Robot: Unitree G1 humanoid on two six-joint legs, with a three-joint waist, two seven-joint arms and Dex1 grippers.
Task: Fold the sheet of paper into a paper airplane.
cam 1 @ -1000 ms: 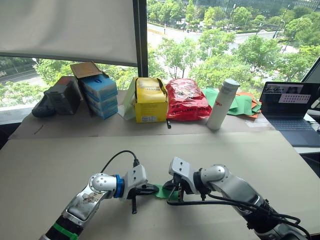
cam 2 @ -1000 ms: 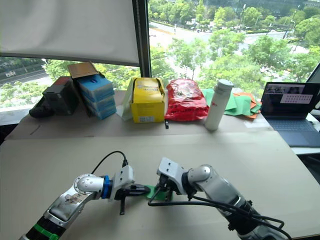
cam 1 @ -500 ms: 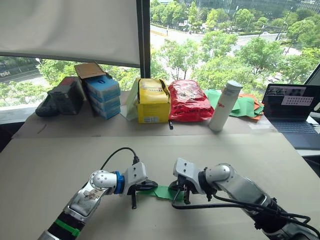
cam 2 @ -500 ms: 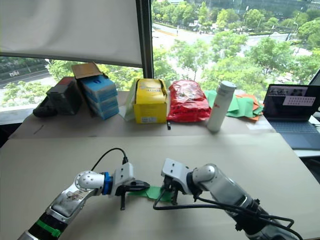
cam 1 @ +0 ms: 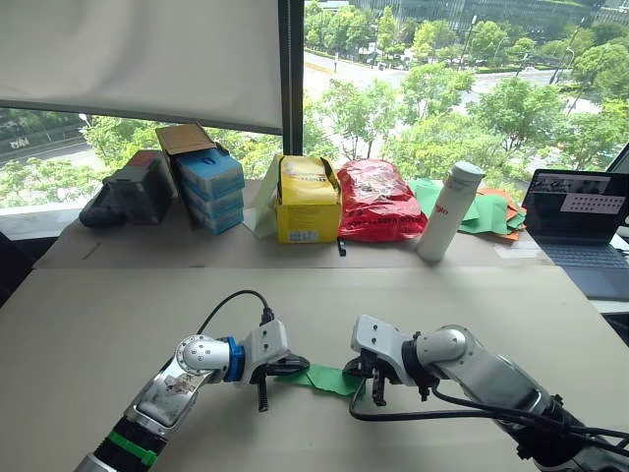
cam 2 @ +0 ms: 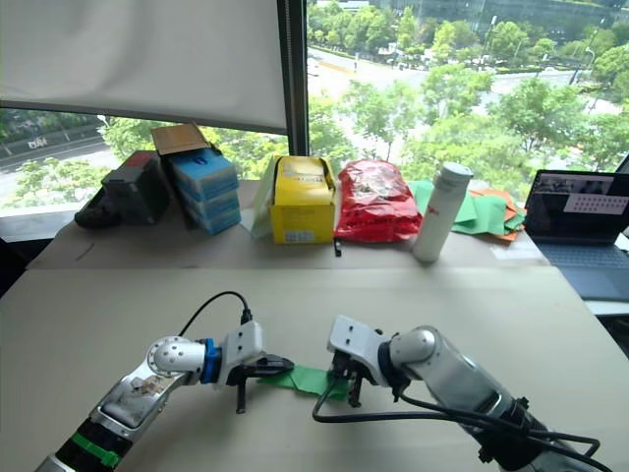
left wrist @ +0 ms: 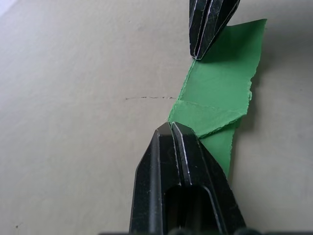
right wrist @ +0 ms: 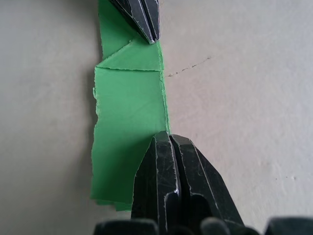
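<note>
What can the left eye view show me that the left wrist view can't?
The left eye view takes in the background: yellow box, red bag, white bottle, laptop. The left wrist view gives the close detail: the paper's diagonal crease and ragged edge, and a faint scratch on the table. Both show the sheet of paper lying between the left gripper and the right gripper, each with fingers pressed together.

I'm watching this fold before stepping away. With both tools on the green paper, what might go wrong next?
1. The left tool and right tool are shut on opposite ends of the paper; pulling apart might tear it, since its edges already look ragged.
2. Both grips sit near one long edge, so the strip may slip out.
3. The fingers press near the table and might scrape it.
</note>
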